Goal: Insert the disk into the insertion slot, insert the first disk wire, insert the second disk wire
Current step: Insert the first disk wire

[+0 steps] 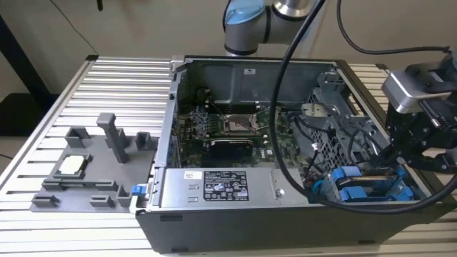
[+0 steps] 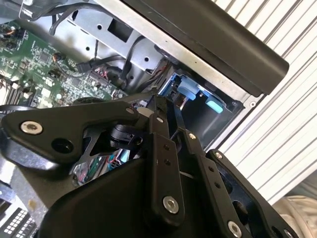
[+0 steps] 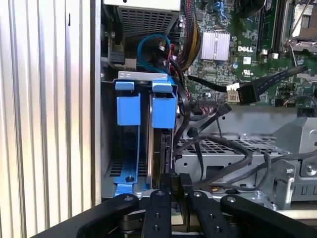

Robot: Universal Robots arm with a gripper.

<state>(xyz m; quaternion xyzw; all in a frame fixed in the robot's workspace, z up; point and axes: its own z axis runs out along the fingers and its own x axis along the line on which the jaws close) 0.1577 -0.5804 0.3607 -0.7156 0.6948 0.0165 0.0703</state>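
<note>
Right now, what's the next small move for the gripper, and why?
Probably a short straight push along the insertion slot: the gripper sits at the near edge of the disk, which stands aligned in the bay beside a second blue carrier. Full seating can't be judged.

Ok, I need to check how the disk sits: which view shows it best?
The first wrist view: it looks along the disk, standing on edge in the insertion slot, its blue carrier clear. The exterior view shows the carrier partly behind a cable. The second wrist view shows two blue tabs past the gripper.
</note>
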